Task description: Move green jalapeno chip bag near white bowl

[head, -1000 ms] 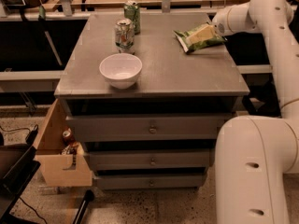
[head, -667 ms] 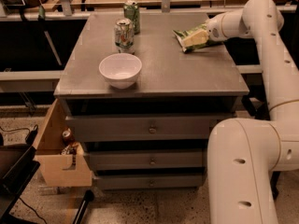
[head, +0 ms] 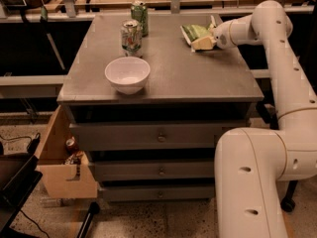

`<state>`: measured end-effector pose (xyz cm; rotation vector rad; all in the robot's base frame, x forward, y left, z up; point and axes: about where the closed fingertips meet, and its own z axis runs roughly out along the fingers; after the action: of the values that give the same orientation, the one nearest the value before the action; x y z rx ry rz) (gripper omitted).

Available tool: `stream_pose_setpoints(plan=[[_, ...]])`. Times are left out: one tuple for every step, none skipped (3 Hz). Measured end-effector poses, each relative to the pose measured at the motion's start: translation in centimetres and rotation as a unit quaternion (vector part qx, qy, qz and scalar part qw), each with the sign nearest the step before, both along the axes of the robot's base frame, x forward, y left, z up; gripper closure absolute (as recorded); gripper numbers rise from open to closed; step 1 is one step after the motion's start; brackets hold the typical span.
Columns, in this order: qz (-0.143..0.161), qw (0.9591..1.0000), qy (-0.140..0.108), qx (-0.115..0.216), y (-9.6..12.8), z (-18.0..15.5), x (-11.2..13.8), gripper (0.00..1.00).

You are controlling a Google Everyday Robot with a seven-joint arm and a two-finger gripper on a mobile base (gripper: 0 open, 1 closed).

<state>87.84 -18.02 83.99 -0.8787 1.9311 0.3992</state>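
The green jalapeno chip bag [head: 193, 32] is at the far right of the grey cabinet top [head: 198, 78]. My gripper [head: 205, 41] is at the bag's right end and is closing on it, with the arm reaching in from the right. The bag is low, by the surface; I cannot tell whether it touches it. The white bowl [head: 127, 74] stands upright near the front left of the top, well apart from the bag and the gripper.
Two soda cans stand behind the bowl: a pale one [head: 131, 34] and a green one [head: 140, 15] farther back. My arm's white base [head: 257, 182] fills the lower right. An open brown box stands at lower left.
My gripper has moved left and down over the cabinet top, and the green bag has stayed roughly in place. The bowl and cans have not moved.
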Motion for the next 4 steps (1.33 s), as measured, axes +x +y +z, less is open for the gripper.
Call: stream_pose_setpoints(plan=[[0.001,1.0000,0.001,0.000,0.22,-0.18,0.07,0.87],[0.001,1.0000,0.001,0.000,0.23,0.14,0.07,1.00],[0.001,1.0000,0.001,0.000,0.25,0.39,0.00,1.00],[0.001,1.0000,0.001,0.000,0.26,0.39,-0.06,1.00]])
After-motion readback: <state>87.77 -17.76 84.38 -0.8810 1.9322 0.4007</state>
